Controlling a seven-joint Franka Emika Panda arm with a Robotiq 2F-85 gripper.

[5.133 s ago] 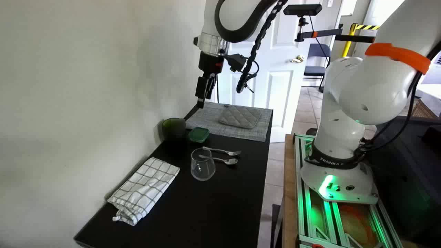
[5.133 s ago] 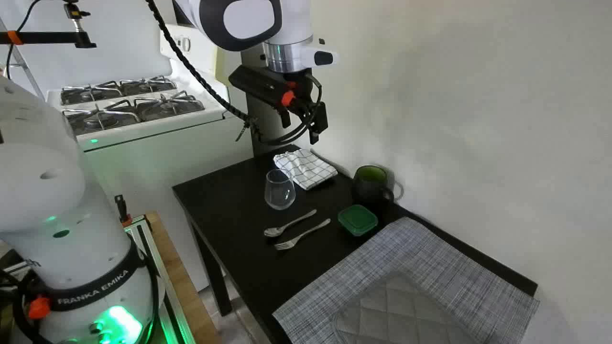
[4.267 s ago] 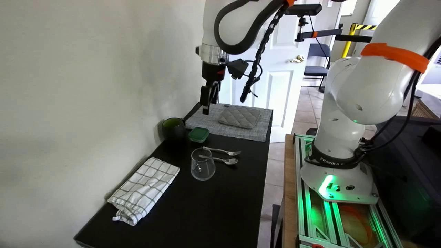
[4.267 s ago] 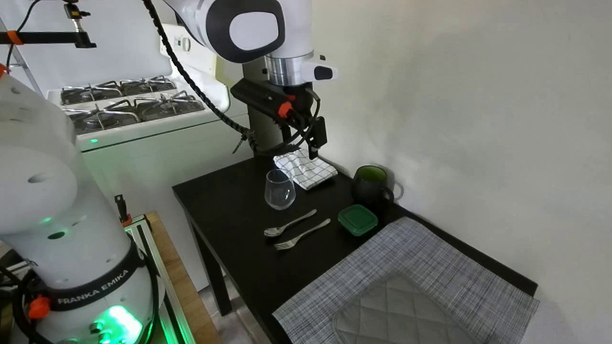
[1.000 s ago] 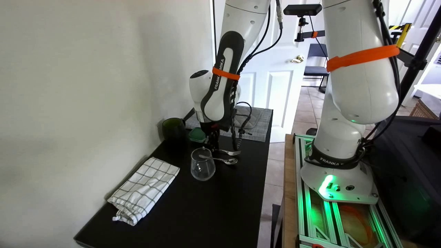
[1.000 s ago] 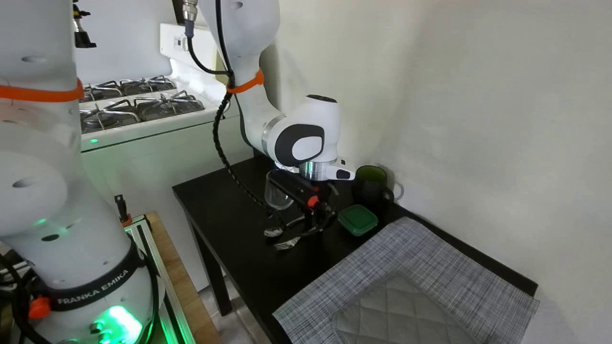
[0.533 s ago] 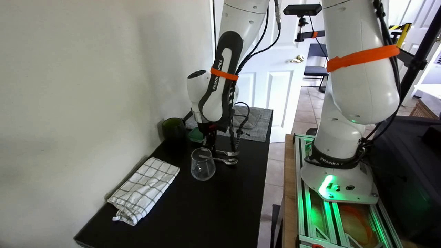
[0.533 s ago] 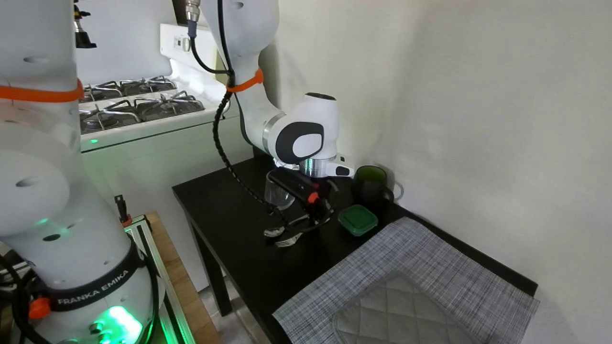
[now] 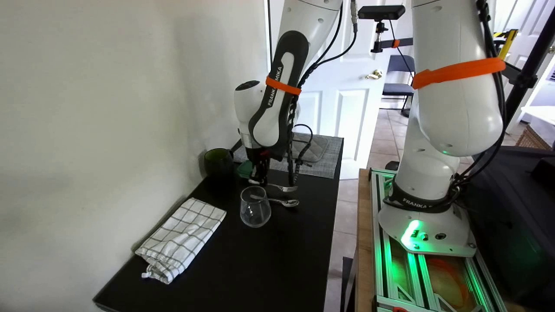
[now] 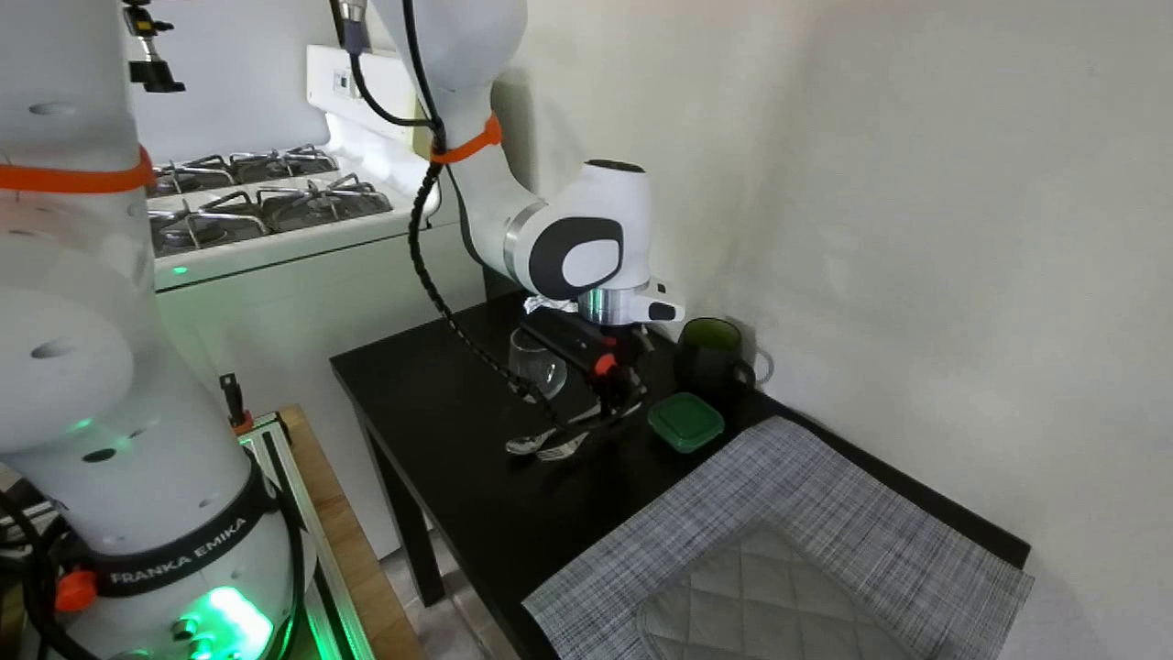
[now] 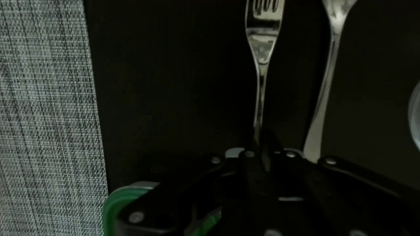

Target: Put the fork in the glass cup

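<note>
The silver fork (image 11: 262,39) has its handle between the fingers of my gripper (image 11: 262,144), which is shut on it; the handle's end is hidden among the dark fingers. In the exterior views the fork's tines (image 9: 288,189) (image 10: 562,447) show beside the gripper (image 9: 259,180), slightly above the black table. The clear glass cup (image 9: 255,212) stands upright on the table, close to the gripper. Part of the glass cup (image 10: 541,371) is covered by the wrist hardware in an exterior view, and only its edge (image 11: 416,114) enters the wrist view.
A spoon (image 9: 289,203) lies beside the fork, its handle end behind the glass. A green-lidded box (image 10: 685,422) and a dark green mug (image 10: 710,367) stand close to the gripper, near the wall. A checkered cloth (image 9: 182,240) and a grey placemat (image 10: 788,486) lie on the table.
Over the earlier frames the arm came down from high above the table to the fork. In the last second the gripper closed on the handle and rose a little, the fork rising with it.
</note>
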